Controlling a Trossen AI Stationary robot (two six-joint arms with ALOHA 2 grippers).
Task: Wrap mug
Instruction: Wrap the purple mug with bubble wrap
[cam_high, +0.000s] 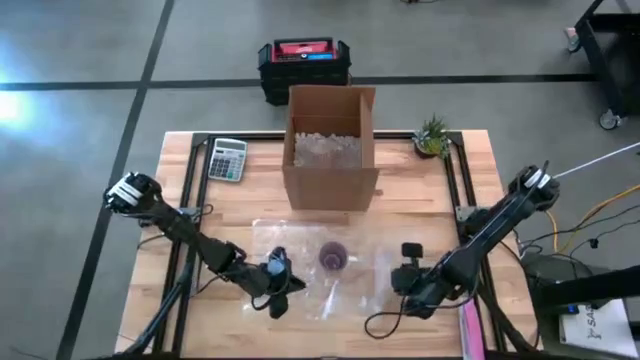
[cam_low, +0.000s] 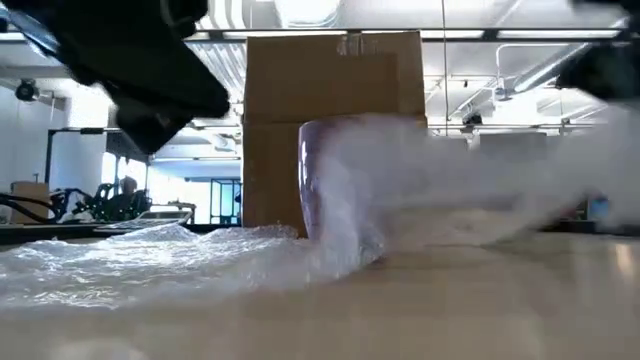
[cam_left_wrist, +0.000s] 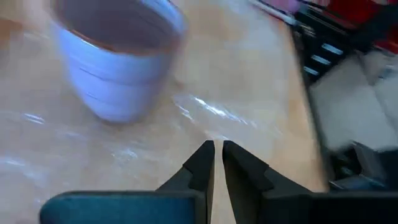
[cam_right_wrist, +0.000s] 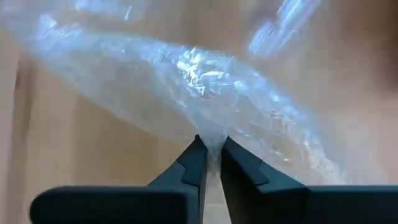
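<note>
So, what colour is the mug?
Pale lavender mug, brownish rim inside; left wrist view shows it best.

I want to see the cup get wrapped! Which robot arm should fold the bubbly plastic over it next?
Probably the right: the right gripper already pinches the bubble wrap beside the mug. The left gripper holds nothing.

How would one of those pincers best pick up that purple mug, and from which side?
Probably by the rim. The mug stands upright and open-mouthed on the bubble wrap, so one finger could go inside and one outside, coming straight down. Its sides look wide for the fingers. The left gripper is nearer; the right gripper is pinching the wrap.
</note>
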